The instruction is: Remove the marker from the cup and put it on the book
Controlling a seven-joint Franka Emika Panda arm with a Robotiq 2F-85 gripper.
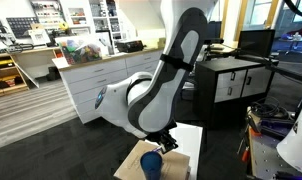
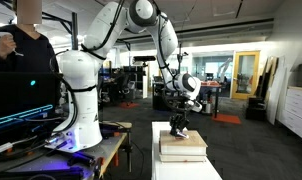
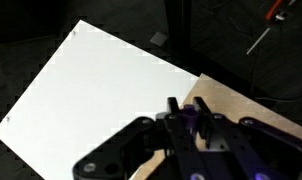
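My gripper (image 3: 183,108) is shut on the marker (image 3: 198,113), a small purple stick that shows between the fingertips in the wrist view. It hangs over the edge of a tan book (image 3: 253,112) lying on a white table (image 3: 101,90). In an exterior view the dark-blue cup (image 1: 151,162) stands on the tan book (image 1: 127,166), just below and left of the gripper (image 1: 167,144). In an exterior view the gripper (image 2: 179,124) hovers low over the book stack (image 2: 181,149). The cup is out of the wrist view.
White cabinets (image 1: 91,75) and a black cabinet (image 1: 231,85) stand behind the arm. A person at a desk with a screen (image 2: 26,95) stands beside the robot base. Dark floor with cables (image 3: 261,35) surrounds the table.
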